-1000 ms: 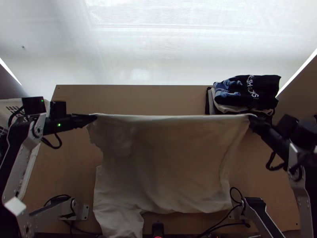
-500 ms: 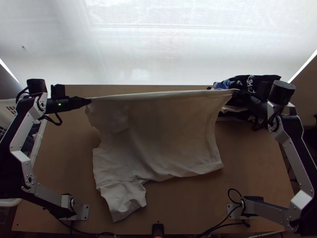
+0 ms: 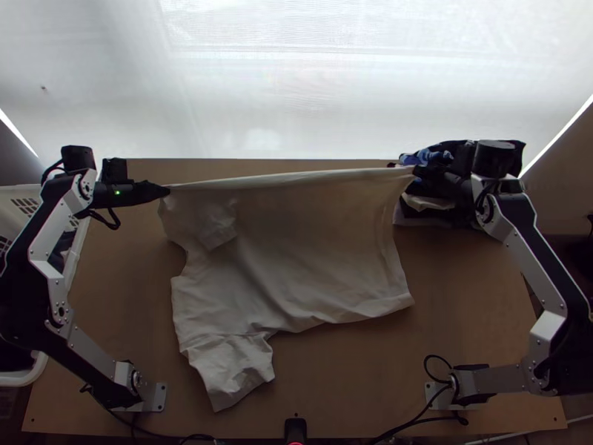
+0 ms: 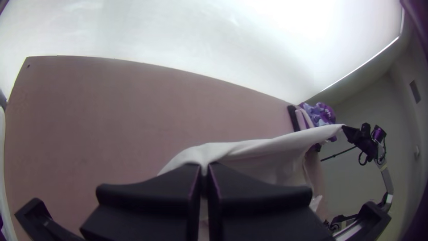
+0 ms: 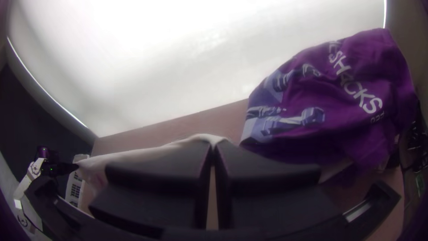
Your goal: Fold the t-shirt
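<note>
Stretching beyond the table's far edge, white screen (image 3: 296, 81): pale and brightly lit, with thin slits of light down its sides.
Tabletop (image 3: 474, 297): light wood, plain and matt, its far edge straight against the screen; both arms' base plates sit near its lower corners.
Side wall (image 4: 374, 98): pale, rising past the right end of the table, with a small dark rectangle (image 4: 415, 91) on it.
T-shirt (image 3: 311, 252): off-white, one long edge pulled taut between the grippers, the rest draped and spread over the middle of the table toward the near side; a creased sleeve (image 3: 230, 371) lies out at the near left.
White basket (image 3: 22, 194): at the left side of the table, behind the left arm in the top view, its wall slotted.
Stacked clothes (image 5: 330, 98): at the far right of the table, a dark printed piece on top and paler cloth beneath.
Left gripper (image 3: 164, 191): tips pinched together on one end of the taut edge.
Right gripper (image 3: 416, 172): clamped on the opposite end, just beside the stack.
Black cables (image 3: 437, 419): looping around the right base.
Small black device (image 3: 295, 429): at the near edge, showing a red light.
</note>
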Robot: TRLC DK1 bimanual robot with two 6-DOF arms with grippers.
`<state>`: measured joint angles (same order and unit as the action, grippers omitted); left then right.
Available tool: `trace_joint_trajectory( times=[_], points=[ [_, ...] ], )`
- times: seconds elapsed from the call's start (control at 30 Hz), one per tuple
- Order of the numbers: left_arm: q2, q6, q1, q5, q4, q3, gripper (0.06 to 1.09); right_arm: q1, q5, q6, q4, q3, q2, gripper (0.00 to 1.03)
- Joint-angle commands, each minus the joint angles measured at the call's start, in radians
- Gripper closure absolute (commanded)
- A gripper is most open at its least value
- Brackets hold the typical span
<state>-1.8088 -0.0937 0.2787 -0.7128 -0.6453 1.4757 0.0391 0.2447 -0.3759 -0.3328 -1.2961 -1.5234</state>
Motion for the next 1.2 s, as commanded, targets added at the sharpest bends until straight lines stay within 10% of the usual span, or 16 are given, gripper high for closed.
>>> trace_joint_trajectory(
  times=[0.0,1.17],
  points=[
    [-0.006,-0.061,-0.026,0.092,-0.030,-0.015,1.05,0.044,0.005,0.005,-0.037,0.024,-0.030,1.00],
    [0.177,-0.417,-0.090,0.116,-0.493,-0.216,1.05,0.177,-0.166,0.078,-0.213,-0.002,-0.205,1.00]
  ],
)
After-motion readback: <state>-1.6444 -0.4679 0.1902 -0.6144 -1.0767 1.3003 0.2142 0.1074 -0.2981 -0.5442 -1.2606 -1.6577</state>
